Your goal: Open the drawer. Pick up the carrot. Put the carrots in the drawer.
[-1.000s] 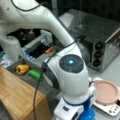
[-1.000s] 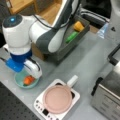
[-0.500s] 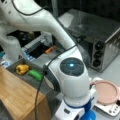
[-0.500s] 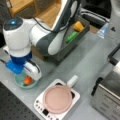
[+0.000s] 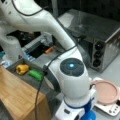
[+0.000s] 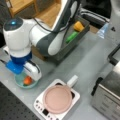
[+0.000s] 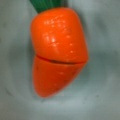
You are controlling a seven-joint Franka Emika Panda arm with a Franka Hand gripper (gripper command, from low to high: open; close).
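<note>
fingers: not discernible in any view, so open or closed cannot be told; gripper (image 6: 28, 77) lowered directly over the carrot (image 6: 27, 80), placed so as to descend on it from above. carrot: orange, green-topped, lying in a shallow pale-blue bowl (image 6: 18, 81) at a front view's bottom left, filling the wrist view (image 7: 58, 50) with no fingertip beside it. drawer (image 6: 77, 33): pulled open beneath the bamboo-topped cabinet (image 5: 17, 96), already holding a yellow vegetable (image 6: 78, 25) and a green vegetable (image 6: 72, 36), carrot not yet inside.

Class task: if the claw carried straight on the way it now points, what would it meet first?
Most likely the orange toy carrot, lying in the shallow teal bowl directly beneath the claw; depth is uncertain.
</note>
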